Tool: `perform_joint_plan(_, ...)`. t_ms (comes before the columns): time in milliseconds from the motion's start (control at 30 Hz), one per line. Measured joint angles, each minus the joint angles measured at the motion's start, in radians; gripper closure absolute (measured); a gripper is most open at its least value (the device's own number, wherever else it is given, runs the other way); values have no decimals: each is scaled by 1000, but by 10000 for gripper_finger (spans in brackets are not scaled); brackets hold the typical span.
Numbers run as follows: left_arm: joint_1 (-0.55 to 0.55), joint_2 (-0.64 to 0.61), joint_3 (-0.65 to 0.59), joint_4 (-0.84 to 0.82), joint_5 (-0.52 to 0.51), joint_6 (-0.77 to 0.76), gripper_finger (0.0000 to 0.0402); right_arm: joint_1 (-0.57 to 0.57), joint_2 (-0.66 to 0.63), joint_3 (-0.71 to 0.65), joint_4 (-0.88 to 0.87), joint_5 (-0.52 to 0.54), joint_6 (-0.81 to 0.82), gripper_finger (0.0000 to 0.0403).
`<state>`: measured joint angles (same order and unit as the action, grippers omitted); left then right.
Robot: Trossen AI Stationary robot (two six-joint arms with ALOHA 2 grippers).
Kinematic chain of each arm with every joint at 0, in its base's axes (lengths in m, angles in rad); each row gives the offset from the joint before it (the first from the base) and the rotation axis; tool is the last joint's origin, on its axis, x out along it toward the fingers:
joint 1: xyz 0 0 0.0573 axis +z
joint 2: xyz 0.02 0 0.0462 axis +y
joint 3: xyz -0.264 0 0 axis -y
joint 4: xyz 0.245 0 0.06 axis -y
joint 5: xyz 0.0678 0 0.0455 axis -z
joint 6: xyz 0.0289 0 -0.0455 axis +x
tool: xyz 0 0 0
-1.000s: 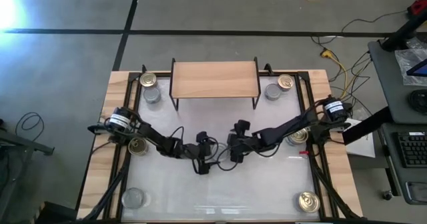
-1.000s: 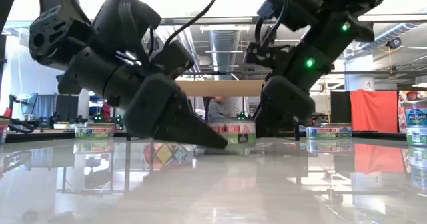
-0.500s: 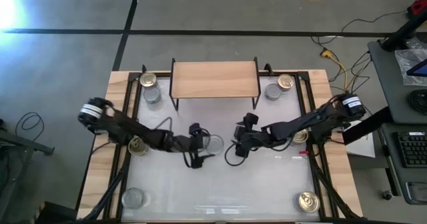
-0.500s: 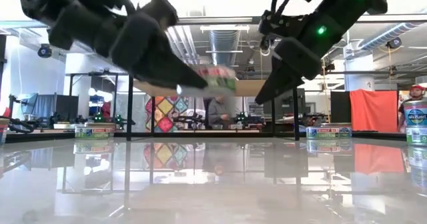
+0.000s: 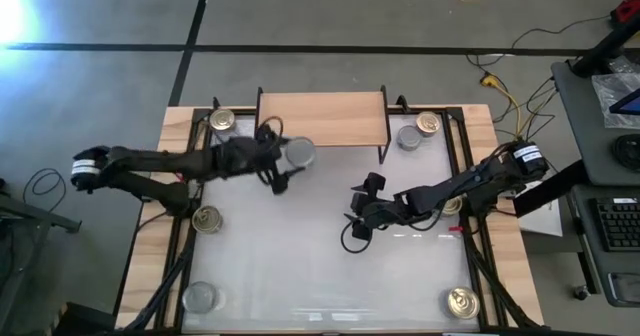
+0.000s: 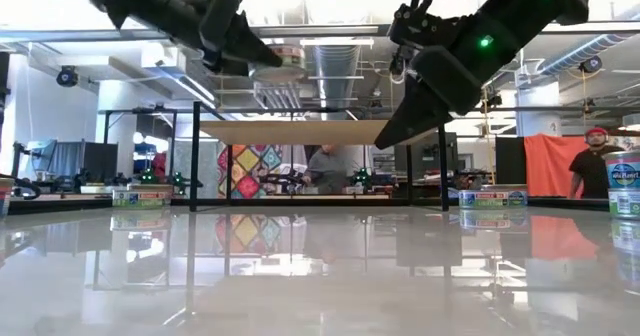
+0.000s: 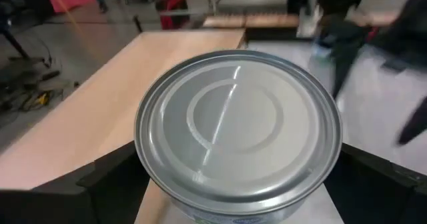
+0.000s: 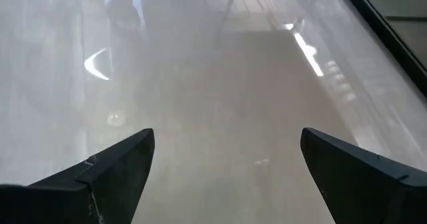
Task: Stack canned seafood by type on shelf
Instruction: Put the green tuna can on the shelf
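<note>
Left jaws [image 5: 287, 156]: closed on a silver-topped tin [image 5: 297, 153], which I hold in the air at the front left edge of the shelf [image 5: 322, 120]; in my left wrist view the tin [image 7: 238, 132] fills the space between my fingers, with the board just beyond it.

Right jaws [image 5: 357, 220]: spread wide and empty, hovering above bare table [image 5: 330, 276] near the middle, well apart from any tin.

Shelf: the board carries nothing, as far as the high view shows.

Progress: barely begun, I judge. No tin is on the shelf, so no stack of either type exists yet.

Gold tins left: one at the back left corner [image 5: 221, 120], one at the back right [image 5: 428, 123], one at the left edge [image 5: 207, 218], one at the front right [image 5: 462, 302].

Silver tins left: one beside the back right gold tin [image 5: 408, 137], one at the front left [image 5: 200, 297].

Uncertain: another tin may sit under my right arm near the right edge, and one under my left arm at the back left; both spots are mostly hidden.

Next, as I judge: set this silver tin on the board to start the silver stack.
</note>
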<state>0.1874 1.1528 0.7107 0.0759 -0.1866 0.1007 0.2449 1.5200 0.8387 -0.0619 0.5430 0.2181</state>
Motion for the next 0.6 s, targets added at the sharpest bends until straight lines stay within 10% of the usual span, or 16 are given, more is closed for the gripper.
perform_joint_plan(600,378,210,393,-474,383,349,33,48,0,2,0,0,107,35)
